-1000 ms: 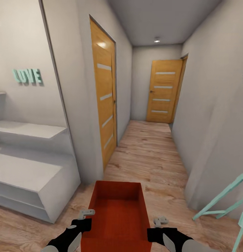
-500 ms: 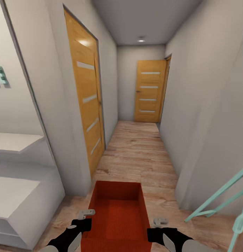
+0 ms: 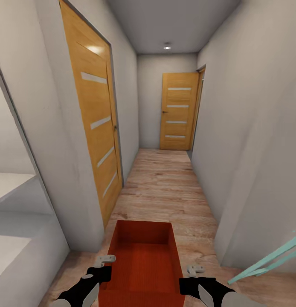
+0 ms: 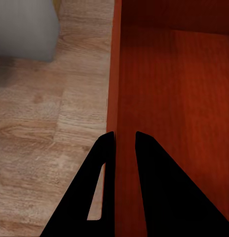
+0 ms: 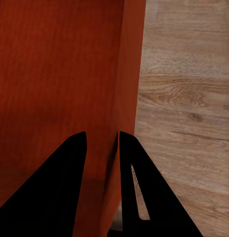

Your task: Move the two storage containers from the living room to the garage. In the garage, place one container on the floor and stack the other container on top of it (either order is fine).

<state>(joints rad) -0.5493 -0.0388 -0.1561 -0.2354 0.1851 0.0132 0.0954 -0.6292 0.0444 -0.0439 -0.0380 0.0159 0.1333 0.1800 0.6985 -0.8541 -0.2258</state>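
You are carrying one storage container [image 3: 143, 264], an open orange-red bin, at 6 o'clock in the head view, held level between both arms above the wood plank floor [image 3: 165, 187]. The left tool [image 4: 125, 143] is clamped on the container's left wall: one finger sits inside, one outside, with the wall between them. The right tool [image 5: 102, 143] is clamped the same way on the right wall.

Compared with one second ago, the container and both tools keep the same place in the head view, while the surroundings shift. The camera has advanced into the corridor. The teal "LOVE" wall lettering at 9 o'clock has left the view, and no writing is readable now. The white shelf unit [image 3: 11, 187] has slid to the frame edge at 8 o'clock. The near wooden door [image 3: 97, 132] at 10 o'clock appears larger and closer. The far wooden door [image 3: 177, 111] sits at 12 o'clock at the corridor's end. The teal frame [image 3: 271, 260] at 4 o'clock shows less of itself.
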